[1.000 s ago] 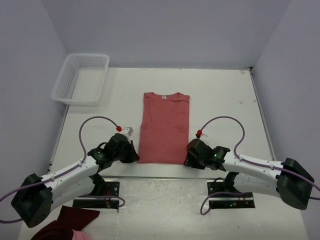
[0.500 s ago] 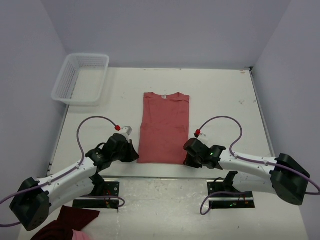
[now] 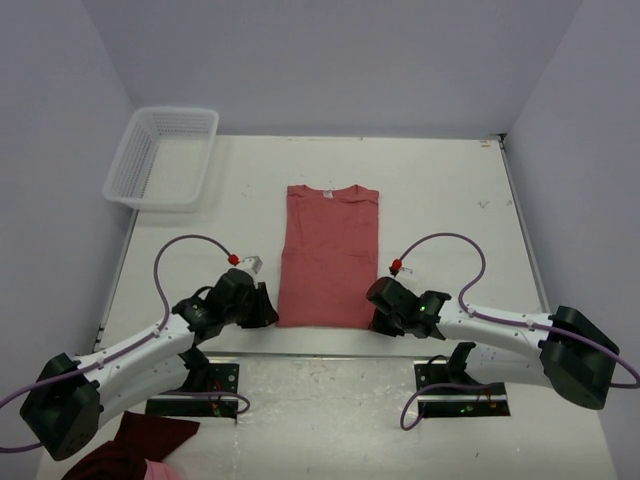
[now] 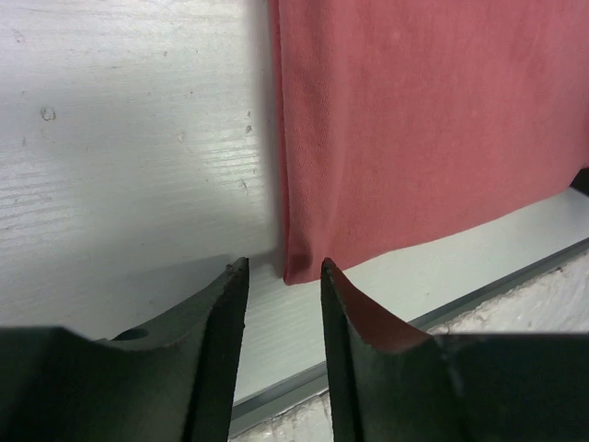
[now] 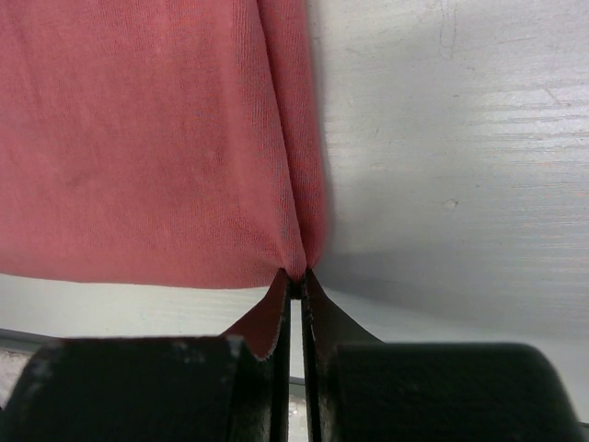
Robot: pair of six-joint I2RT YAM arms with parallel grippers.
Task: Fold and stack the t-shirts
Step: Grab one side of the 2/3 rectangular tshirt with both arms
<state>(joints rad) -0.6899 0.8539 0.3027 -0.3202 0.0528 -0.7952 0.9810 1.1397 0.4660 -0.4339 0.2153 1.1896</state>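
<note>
Nearest the camera, at the bottom left corner of the top view, a dark maroon cloth [image 3: 135, 448] lay bunched beside the left arm's base. Just beyond the bases, both arms reached low toward the near edge of the white table [image 3: 440, 190], one to each near corner of the t-shirt [image 3: 330, 255].

The left gripper [image 3: 270, 314] sat at the shirt's near left corner. In its wrist view the left gripper [image 4: 283, 267] had its fingers parted by a narrow gap, and the corner of the t-shirt [image 4: 423, 120] lay flat on the table just ahead of that gap, not clamped.

The right gripper [image 3: 378, 318] sat at the near right corner. In its wrist view the right gripper [image 5: 296, 276] had its fingers pressed almost together, with the hem of the t-shirt [image 5: 138, 138] gathered into a pinch at their tips.

From there the shirt, folded into a long panel, ran away from the arms across the middle of the table, its collar and small white neck label [image 3: 325, 193] at the far end. Farther off, at the far left corner, stood a white mesh basket [image 3: 165, 155], well apart from the shirt.
</note>
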